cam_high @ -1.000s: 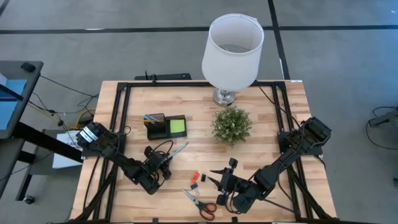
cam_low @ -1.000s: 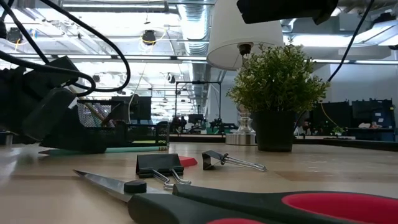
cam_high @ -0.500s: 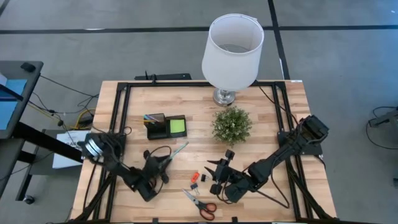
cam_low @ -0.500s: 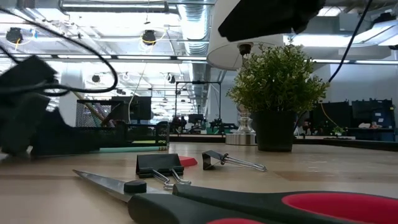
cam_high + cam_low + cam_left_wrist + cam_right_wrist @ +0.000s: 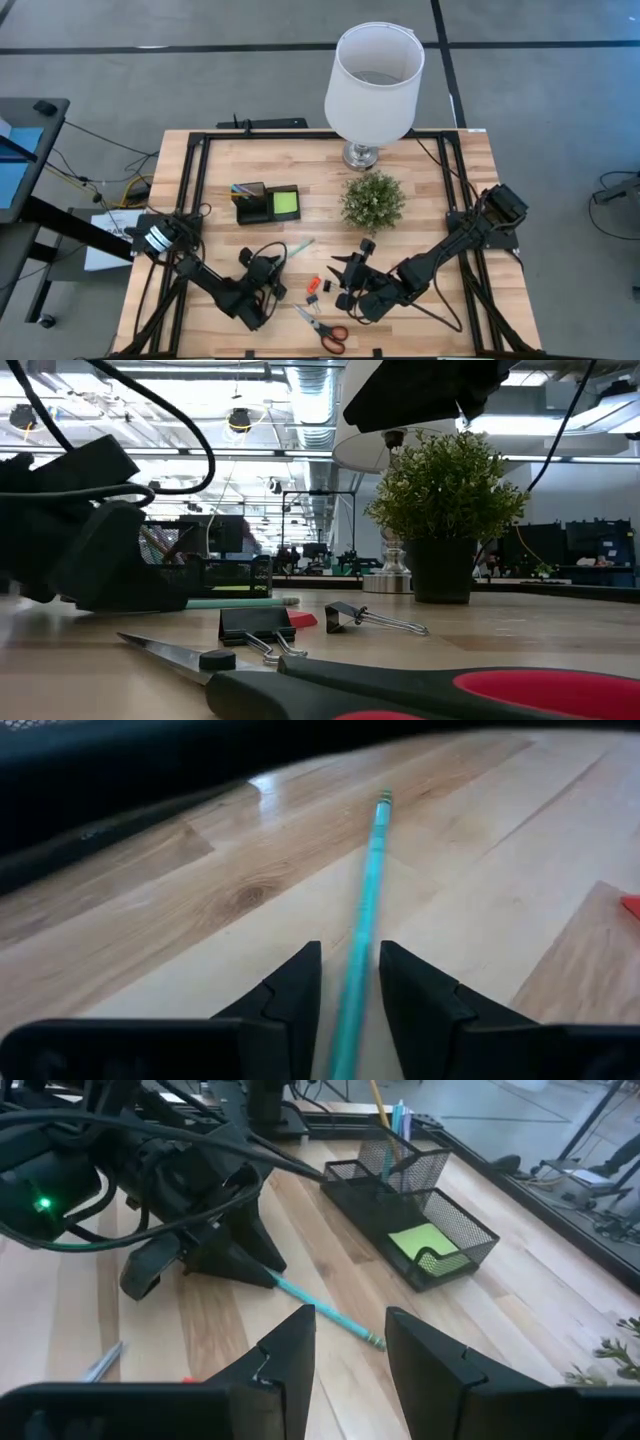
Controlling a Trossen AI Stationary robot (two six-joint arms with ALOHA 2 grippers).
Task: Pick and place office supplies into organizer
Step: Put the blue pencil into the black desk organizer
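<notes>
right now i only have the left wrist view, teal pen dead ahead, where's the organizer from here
Observer: The organizer sits beyond the teal pen, toward the table's back and slightly left.
Operator: right arm in my way
Observer: Probably not. The right pincer hangs open above the table on the pen's other side, near the clips.
Operator: tall slot free
Observer: It already holds upright pens.

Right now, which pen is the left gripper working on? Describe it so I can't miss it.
Start at the black mesh organizer and come toward the table's front edge. A slim teal pen lies slanted on the wood, its near end between the left gripper's fingers. It is the only pen outside the organizer.
</notes>
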